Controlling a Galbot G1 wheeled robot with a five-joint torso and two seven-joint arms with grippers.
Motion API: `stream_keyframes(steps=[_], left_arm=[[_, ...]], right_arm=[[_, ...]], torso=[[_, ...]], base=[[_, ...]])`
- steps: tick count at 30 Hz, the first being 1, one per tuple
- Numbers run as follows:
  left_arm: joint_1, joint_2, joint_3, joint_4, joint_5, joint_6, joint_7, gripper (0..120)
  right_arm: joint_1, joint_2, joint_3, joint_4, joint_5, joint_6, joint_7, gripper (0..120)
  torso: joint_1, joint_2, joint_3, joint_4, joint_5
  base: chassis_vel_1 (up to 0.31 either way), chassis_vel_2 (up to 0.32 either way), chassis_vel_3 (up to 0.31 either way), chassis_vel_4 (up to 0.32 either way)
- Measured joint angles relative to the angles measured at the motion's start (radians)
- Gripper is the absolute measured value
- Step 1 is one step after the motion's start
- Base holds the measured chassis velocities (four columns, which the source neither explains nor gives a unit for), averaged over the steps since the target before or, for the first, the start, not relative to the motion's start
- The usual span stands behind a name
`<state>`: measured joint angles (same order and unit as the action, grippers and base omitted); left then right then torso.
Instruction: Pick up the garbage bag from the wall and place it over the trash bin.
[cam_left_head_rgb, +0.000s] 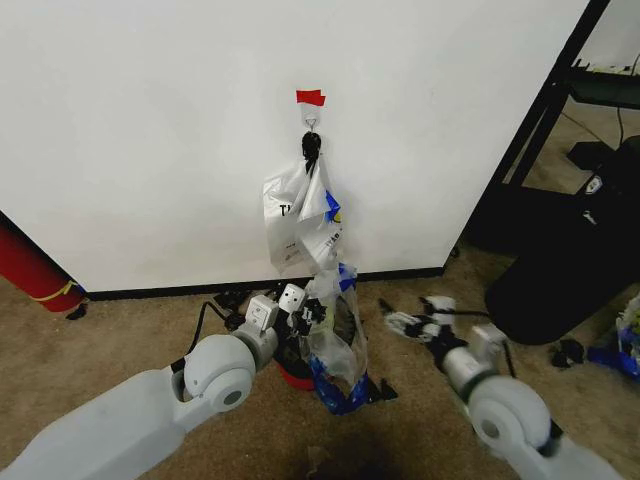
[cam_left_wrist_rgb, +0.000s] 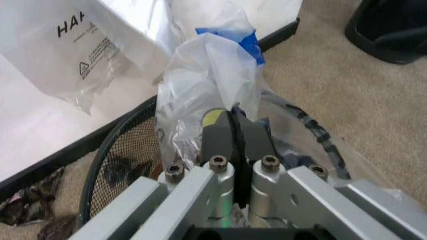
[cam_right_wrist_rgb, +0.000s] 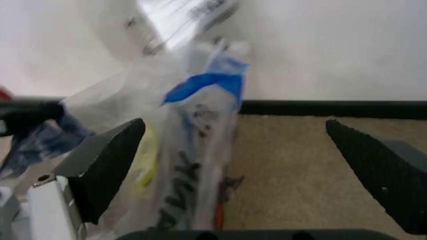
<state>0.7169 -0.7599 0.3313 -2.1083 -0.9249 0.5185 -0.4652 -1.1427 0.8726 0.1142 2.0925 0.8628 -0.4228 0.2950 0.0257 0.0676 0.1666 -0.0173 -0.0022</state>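
The garbage bag (cam_left_head_rgb: 338, 340), thin and translucent with blue patches, hangs low in front of the wall (cam_left_head_rgb: 150, 130), over the black mesh trash bin (cam_left_head_rgb: 292, 362) with its red base. My left gripper (cam_left_head_rgb: 308, 316) is shut on the bag's upper part; in the left wrist view the gripper (cam_left_wrist_rgb: 235, 124) pinches the bunched bag (cam_left_wrist_rgb: 207, 75) above the bin's rim (cam_left_wrist_rgb: 119, 145). My right gripper (cam_left_head_rgb: 398, 322) hovers open just right of the bag. Seen from the right wrist, the gripper (cam_right_wrist_rgb: 235, 126) has wide-spread fingers (cam_right_wrist_rgb: 107, 165) facing the bag (cam_right_wrist_rgb: 200, 120).
A whiter, more opaque bag (cam_left_head_rgb: 298, 215) hangs from the hook (cam_left_head_rgb: 311, 123) under the red tape (cam_left_head_rgb: 310, 97). A big red cylinder (cam_left_head_rgb: 30, 268) leans at the left. A bulky black object (cam_left_head_rgb: 560, 270) and a black frame (cam_left_head_rgb: 540, 115) stand at the right. The floor is carpet.
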Motion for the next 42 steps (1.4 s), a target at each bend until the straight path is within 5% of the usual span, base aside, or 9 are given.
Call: stream_keyframes(steps=[14, 24, 42], left_arm=[[0.01, 0.002, -0.013, 0.009, 0.001, -0.004, 0.001, 0], [0.003, -0.006, -0.006, 0.027, 0.003, -0.01, 0.005, 0], [0.038, -0.014, -0.024, 0.034, 0.03, -0.024, 0.012, 0]], right_arm=[[0.209, 0.095, -0.126, -0.031, 0.296, -0.309, 0.291, 100], [0.318, 0.135, -0.194, -0.137, 0.447, -0.318, 0.429, 100], [0.417, 0.199, -0.281, -0.28, 0.464, -0.313, 0.463, 98]], torso=[[0.0, 0.0, 0.0, 0.0, 0.0001], [0.0, 0.0, 0.0, -0.0003, 0.0002], [0.0, 0.0, 0.0, -0.0002, 0.0003]], base=[[0.0, 0.0, 0.0, 0.0], [0.0, 0.0, 0.0, 0.0], [0.0, 0.0, 0.0, 0.0]])
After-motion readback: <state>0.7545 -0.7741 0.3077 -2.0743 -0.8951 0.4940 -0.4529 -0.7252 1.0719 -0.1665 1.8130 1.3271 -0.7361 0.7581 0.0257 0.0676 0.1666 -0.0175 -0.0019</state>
